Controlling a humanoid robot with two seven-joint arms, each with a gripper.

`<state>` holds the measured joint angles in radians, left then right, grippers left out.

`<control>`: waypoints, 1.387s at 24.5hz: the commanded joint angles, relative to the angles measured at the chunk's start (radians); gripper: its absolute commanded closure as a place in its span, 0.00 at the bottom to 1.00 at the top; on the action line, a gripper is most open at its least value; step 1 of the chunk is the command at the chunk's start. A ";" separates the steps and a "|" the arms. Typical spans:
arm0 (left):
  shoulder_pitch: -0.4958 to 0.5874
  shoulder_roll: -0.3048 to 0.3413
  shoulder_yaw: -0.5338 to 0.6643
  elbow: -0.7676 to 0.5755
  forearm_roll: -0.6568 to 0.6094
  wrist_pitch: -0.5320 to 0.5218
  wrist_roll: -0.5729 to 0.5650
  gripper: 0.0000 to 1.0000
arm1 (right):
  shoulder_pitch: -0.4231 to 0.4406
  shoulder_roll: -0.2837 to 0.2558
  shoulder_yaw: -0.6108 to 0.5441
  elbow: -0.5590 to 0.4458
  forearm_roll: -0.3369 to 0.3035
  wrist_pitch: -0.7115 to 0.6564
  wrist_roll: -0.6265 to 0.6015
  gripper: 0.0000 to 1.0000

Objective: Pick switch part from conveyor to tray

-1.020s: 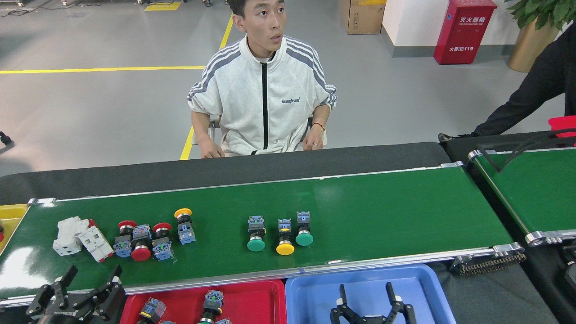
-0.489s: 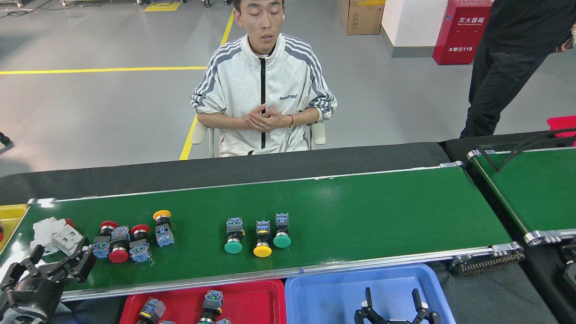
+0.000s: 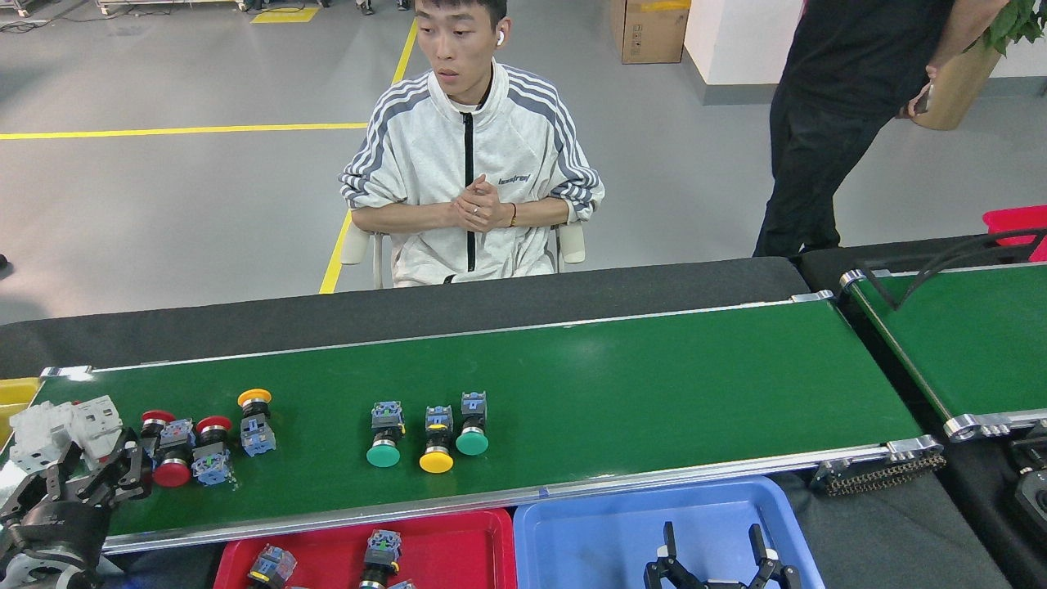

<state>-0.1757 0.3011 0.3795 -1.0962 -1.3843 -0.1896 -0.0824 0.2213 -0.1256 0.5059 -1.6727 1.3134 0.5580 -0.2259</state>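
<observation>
The conveyor point(image 3: 622, 384) carries several switch parts. White blocks point(image 3: 61, 424) lie at its far left. Beside them are three red push buttons point(image 3: 172, 466) and a yellow one point(image 3: 255, 419). Near the middle stand a green point(image 3: 384, 438), a yellow point(image 3: 437, 448) and another green button point(image 3: 473, 429). My left gripper point(image 3: 88, 478) is over the belt's left end, next to the red buttons, holding a white block. Over the blue tray point(image 3: 589, 532), my right gripper point(image 3: 712, 556) is open and empty. The red tray point(image 3: 466, 544) holds a few switch parts point(image 3: 378, 552).
A seated person in a white jacket point(image 3: 470, 164) faces me across the belt, hands clasped. A standing person in black point(image 3: 826, 123) is at the back right. A second green belt point(image 3: 973, 343) angles off to the right. A yellow bin point(image 3: 15, 391) sits at the far left.
The parts on the belt have moved left. My left gripper swung left to the belt's end near the white blocks. My right gripper shifted right and lower. The person in black moved left.
</observation>
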 commanded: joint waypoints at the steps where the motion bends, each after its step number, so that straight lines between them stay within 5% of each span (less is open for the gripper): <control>1: -0.013 0.009 -0.001 0.015 0.002 -0.001 0.001 0.85 | -0.008 -0.002 -0.004 -0.015 0.000 0.000 0.000 0.02; 11: -0.010 0.007 -0.001 -0.047 0.040 -0.028 0.003 0.94 | -0.014 -0.002 -0.004 -0.015 0.000 0.002 0.002 0.02; 18: 0.146 -0.031 -0.020 -0.389 0.183 -0.347 -0.002 0.95 | -0.016 -0.002 -0.006 -0.015 0.000 0.002 0.002 0.02; 23: 0.311 -0.132 -0.214 -0.630 0.179 -0.464 -0.010 0.95 | -0.017 -0.005 -0.029 -0.016 0.000 0.000 0.003 0.02; 29: 0.361 -0.166 -0.537 -0.680 0.156 -0.429 -0.013 0.95 | -0.017 -0.083 -0.089 -0.042 -0.013 -0.027 0.003 0.02; 34: 0.364 -0.264 -0.672 -0.679 0.028 -0.422 -0.013 0.93 | -0.013 -0.131 -0.219 -0.058 -0.138 -0.237 0.002 0.02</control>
<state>0.1930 0.0507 -0.2771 -1.7606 -1.3382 -0.6170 -0.0997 0.2143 -0.2490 0.3153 -1.7157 1.1917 0.3979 -0.2225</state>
